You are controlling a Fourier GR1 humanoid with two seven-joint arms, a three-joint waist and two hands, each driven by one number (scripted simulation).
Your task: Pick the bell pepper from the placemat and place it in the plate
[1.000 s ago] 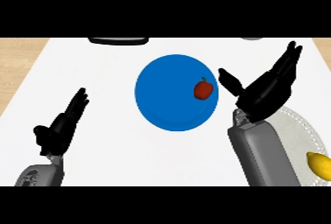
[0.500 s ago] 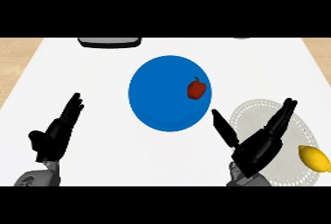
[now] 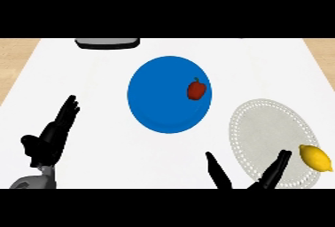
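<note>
A small red bell pepper lies on the right part of the blue plate in the middle of the white counter. To the plate's right, nearer me, lies the pale lacy placemat. My right hand shows at the lower edge, fingers and thumb straight and spread, partly over the placemat's near edge and holding nothing. My left hand rests open at the lower left, fingers up, well away from the plate.
A yellow lemon sits on the placemat's right edge, close to my right hand. A dark grey tray stands at the back left. Wooden floor shows past the counter's left and right edges.
My right hand has drawn back from beside the pepper toward the lower edge, so only its fingers and thumb show. The pepper stays on the plate. The left hand barely moved.
</note>
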